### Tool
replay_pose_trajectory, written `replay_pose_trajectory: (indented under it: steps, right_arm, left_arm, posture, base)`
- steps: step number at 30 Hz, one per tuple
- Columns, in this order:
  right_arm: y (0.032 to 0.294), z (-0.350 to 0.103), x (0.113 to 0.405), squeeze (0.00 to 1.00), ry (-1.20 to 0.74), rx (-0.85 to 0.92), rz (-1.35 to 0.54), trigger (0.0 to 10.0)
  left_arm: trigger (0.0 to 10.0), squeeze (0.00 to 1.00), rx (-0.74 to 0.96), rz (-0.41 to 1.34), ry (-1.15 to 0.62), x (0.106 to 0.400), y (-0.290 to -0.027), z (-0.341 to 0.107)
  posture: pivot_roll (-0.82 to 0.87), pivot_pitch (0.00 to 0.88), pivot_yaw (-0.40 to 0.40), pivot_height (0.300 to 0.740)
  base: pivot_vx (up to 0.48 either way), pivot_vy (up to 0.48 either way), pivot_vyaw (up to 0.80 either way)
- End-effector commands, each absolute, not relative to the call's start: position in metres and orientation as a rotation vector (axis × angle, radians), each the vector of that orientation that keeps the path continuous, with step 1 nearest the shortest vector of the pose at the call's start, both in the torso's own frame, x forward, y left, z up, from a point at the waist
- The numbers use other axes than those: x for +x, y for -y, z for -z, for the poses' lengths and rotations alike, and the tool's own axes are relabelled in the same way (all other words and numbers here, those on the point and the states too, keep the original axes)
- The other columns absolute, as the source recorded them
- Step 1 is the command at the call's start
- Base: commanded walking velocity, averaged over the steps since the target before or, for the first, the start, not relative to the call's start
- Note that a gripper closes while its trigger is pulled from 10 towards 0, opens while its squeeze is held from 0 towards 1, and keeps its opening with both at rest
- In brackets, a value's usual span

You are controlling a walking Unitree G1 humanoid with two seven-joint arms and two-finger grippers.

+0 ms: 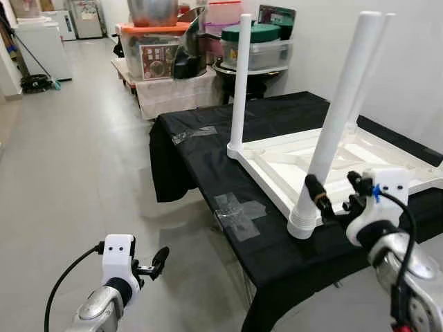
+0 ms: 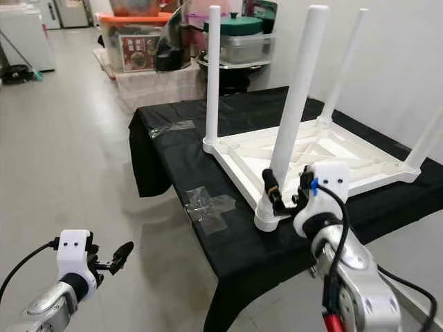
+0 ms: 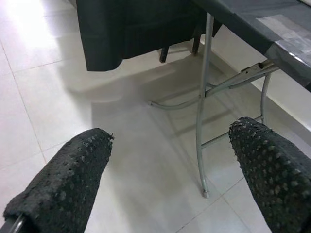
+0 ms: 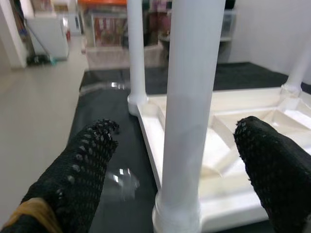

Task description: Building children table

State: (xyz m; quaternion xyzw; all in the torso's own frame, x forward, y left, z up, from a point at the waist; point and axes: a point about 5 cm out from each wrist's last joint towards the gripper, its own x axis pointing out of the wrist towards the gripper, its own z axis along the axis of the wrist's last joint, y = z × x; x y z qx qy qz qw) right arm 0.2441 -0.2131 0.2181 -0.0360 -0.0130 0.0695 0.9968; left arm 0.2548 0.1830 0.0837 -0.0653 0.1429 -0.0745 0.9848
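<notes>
The right gripper is spread wide, its fingers flanking the nearest table leg — upright, dead ahead between them; beyond lies the upturned white tabletop, while the left gripper hangs released, far off

Silver arms, white wrist blocks with dark screw holes, black cables, dimpled black fingers, perhaps rubber

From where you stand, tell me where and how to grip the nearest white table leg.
Grip the nearest leg low on its round shaft, just above the ribbed collar, coming level from the table's near edge. The right gripper already has open fingers either side of it. The leg stands upright on the upturned tabletop, so a sideways pinch probably suits.
</notes>
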Motion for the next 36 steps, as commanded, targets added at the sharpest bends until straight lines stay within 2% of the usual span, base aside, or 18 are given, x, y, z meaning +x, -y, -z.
replay_pose_trajectory:
  steps: [1, 2, 5, 10, 15, 16, 17, 20, 22, 25, 36]
  right_arm:
    - [0.208, -0.217, 0.236, 0.00, -0.012, -0.081, -0.233, 10.0]
    - [0.206, -0.214, 0.227, 0.00, -0.060, -0.095, -0.351, 10.0]
    - [0.205, -0.213, 0.225, 0.00, -0.069, -0.097, -0.376, 10.0]
    - [0.183, -0.194, 0.196, 0.00, -0.215, -0.107, -0.791, 10.0]
    - [0.185, -0.196, 0.203, 0.00, -0.195, -0.064, -0.832, 10.0]
    - [0.182, -0.200, 0.218, 0.00, -0.138, -0.083, -0.831, 10.0]
    - [0.182, -0.200, 0.218, 0.00, -0.138, -0.083, -0.831, 10.0]
    - [0.174, -0.204, 0.232, 0.00, -0.071, -0.101, -0.835, 10.0]
    - [0.159, -0.202, 0.247, 0.00, -0.020, -0.113, -0.841, 10.0]
    - [0.148, -0.199, 0.253, 0.00, 0.003, -0.115, -0.855, 10.0]
    - [0.131, -0.190, 0.248, 0.00, -0.002, -0.082, -1.026, 10.0]
  left_arm:
    - [10.0, 0.00, -0.116, 0.153, -0.290, 0.254, -0.187, -0.084]
    - [10.0, 0.00, -0.110, 0.166, -0.274, 0.254, -0.187, -0.087]
    - [10.0, 0.00, -0.108, 0.170, -0.271, 0.254, -0.187, -0.087]
    - [10.0, 0.00, -0.094, 0.218, -0.220, 0.256, -0.181, -0.097]
    - [10.0, 0.00, -0.094, 0.222, -0.202, 0.255, -0.180, -0.100]
    - [10.0, 0.00, -0.080, 0.231, -0.178, 0.256, -0.180, -0.105]
    - [10.0, 0.00, -0.080, 0.231, -0.178, 0.256, -0.180, -0.105]
    - [10.0, 0.00, -0.074, 0.242, -0.159, 0.256, -0.178, -0.109]
    - [10.0, 0.00, -0.071, 0.281, -0.126, 0.255, -0.172, -0.115]
    - [10.0, 0.00, -0.066, 0.300, -0.112, 0.252, -0.169, -0.118]
    - [10.0, 0.00, -0.063, 0.301, -0.115, 0.248, -0.168, -0.117]
  posture:
    - [-0.06, 0.000, 0.005, 0.740]
    - [-0.06, 0.000, 0.008, 0.740]
    - [-0.06, 0.000, 0.008, 0.740]
    - [-0.05, 0.000, 0.005, 0.740]
    - [-0.03, 0.000, 0.001, 0.740]
    - [-0.02, 0.000, -0.006, 0.740]
    - [-0.02, 0.000, -0.006, 0.740]
    - [-0.01, 0.000, -0.007, 0.740]
    - [0.02, 0.000, -0.024, 0.740]
    - [0.04, 0.000, -0.034, 0.740]
    - [0.04, 0.000, -0.034, 0.740]
  base:
    - [0.000, 0.000, 0.00]
    - [0.000, 0.000, 0.00]
    - [0.000, 0.000, 0.00]
    - [0.000, 0.000, 0.00]
    - [0.000, 0.000, 0.00]
    - [0.000, -0.244, 0.00]
    - [0.000, -0.244, 0.00]
    - [0.000, -0.349, 0.00]
    - [0.000, -0.452, 0.00]
    - [0.000, -0.454, 0.00]
    - [0.000, -0.454, 0.00]
